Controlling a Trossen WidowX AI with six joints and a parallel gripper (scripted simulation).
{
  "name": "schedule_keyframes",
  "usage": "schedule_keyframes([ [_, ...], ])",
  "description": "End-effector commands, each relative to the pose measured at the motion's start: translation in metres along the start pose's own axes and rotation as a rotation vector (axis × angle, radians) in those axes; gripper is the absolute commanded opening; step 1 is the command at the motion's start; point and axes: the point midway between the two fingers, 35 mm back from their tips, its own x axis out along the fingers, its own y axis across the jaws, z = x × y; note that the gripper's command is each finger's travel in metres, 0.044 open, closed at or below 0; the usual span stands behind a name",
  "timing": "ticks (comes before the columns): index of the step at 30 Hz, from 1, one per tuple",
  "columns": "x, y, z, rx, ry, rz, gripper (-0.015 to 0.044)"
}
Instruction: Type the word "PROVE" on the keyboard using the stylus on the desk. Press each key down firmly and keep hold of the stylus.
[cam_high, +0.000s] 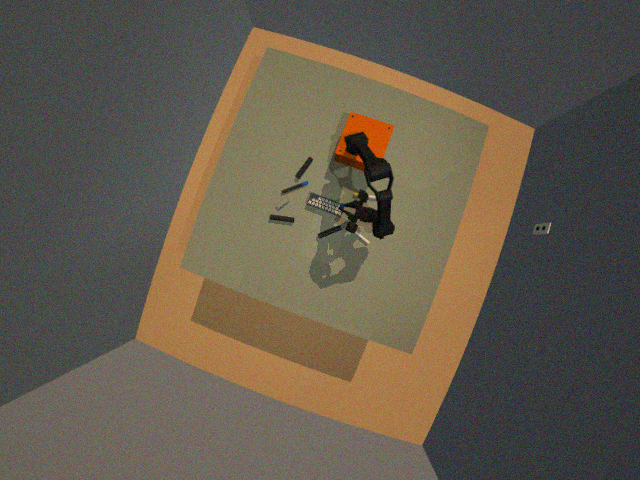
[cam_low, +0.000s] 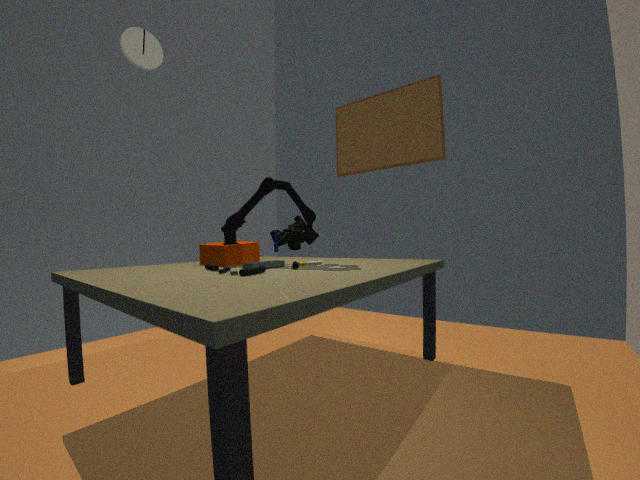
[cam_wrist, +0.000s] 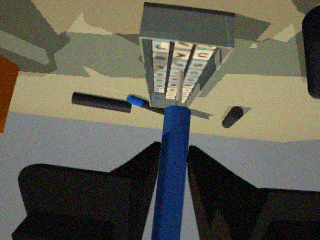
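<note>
My gripper (cam_high: 344, 207) (cam_low: 278, 237) (cam_wrist: 174, 150) is shut on the blue stylus (cam_high: 341, 206) (cam_low: 276, 241) (cam_wrist: 172, 190). The stylus points down with its thin pale tip below the fingers. The grey keyboard (cam_high: 323, 203) (cam_low: 266, 264) (cam_wrist: 187, 25) lies on the desk with rows of white keys. In the exterior view the stylus hangs above the keyboard with a small gap. In the wrist view the tip overlaps the middle key rows; the exact key under it cannot be told. Some key letters show at the near end, the farther ones are blurred.
Black rods (cam_high: 303, 167) (cam_high: 281, 219) (cam_high: 329, 231) lie around the keyboard. A dark pen with a blue end (cam_high: 294, 187) (cam_wrist: 135, 100) and a small grey piece (cam_high: 281, 205) lie beyond it. A white-handled tool (cam_high: 363, 237) lies under the arm. The orange base (cam_high: 369, 134) (cam_low: 227, 254) stands behind.
</note>
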Motion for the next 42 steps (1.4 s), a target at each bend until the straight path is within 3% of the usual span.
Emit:
schedule_keyframes([
  [1, -0.005, 0.001, -0.01, 0.003, -0.002, 0.002, 0.0081],
  [11, -0.005, 0.0, -0.008, 0.006, -0.004, -0.004, 0.0038],
  [13, -0.004, 0.001, -0.009, 0.005, -0.004, -0.003, 0.0],
  [25, 0.016, 0.019, -0.024, 0.002, 0.002, 0.003, 0.0],
  [36, 0.026, 0.018, -0.007, 0.002, 0.002, 0.003, 0.0],
  [39, 0.027, 0.017, -0.006, 0.002, 0.002, 0.003, 0.0079],
  [42, 0.027, 0.017, -0.006, 0.002, 0.002, 0.003, 0.0081],
])
